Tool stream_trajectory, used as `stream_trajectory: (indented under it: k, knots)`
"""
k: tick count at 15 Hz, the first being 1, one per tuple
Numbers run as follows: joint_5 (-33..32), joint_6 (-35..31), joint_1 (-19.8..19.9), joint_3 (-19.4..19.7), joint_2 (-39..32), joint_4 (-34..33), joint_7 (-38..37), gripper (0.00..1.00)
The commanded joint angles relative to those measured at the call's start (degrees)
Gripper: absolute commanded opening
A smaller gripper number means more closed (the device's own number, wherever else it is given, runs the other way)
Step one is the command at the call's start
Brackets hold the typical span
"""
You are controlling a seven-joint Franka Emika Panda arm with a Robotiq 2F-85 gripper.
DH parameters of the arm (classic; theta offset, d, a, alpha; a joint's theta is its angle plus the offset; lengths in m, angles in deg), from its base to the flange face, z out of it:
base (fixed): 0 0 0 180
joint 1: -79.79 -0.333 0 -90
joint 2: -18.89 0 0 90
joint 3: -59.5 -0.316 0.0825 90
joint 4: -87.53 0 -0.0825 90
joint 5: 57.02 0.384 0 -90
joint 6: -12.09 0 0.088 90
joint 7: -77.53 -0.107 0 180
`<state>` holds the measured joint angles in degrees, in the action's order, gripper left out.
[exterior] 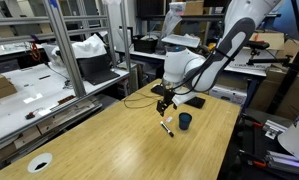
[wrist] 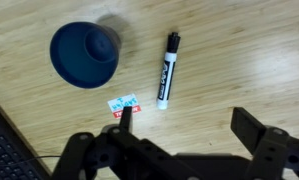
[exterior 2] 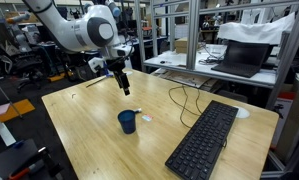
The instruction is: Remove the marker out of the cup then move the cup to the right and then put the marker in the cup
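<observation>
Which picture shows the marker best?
The wrist view. The marker lies flat on the table beside the cup, apart from it, big enough to show its white body and dark cap. In both exterior views it is only a tiny sliver near the cup, too small for detail.

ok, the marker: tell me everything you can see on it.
The marker is a thin stick with a white barrel, dark print along it and a black cap at one end; it looks plastic. It lies flat on the wooden table, out of the cup and beside it with a gap. Only the table touches it; the gripper hangs open above, empty.
</observation>
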<state>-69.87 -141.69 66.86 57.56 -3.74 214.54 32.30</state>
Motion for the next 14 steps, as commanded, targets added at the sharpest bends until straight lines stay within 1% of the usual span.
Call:
stream_trajectory:
  k: [1, 4, 6, 10, 14]
  knots:
    - [3.44, -4.5, 0.44, 0.03, -5.97, -3.79, 7.24, 1.0]
    - [8.56, -6.85, 0.88, -0.33, -10.86, -6.59, 12.0, 1.0]
    - [12.39, -7.08, 0.63, 0.04, -13.27, -8.21, 13.17, 1.0]
    - [18.4, -5.66, 0.41, 0.79, -15.77, -10.32, 12.6, 1.0]
    - [21.64, -4.07, 0.51, 0.96, -17.69, -12.03, 12.64, 1.0]
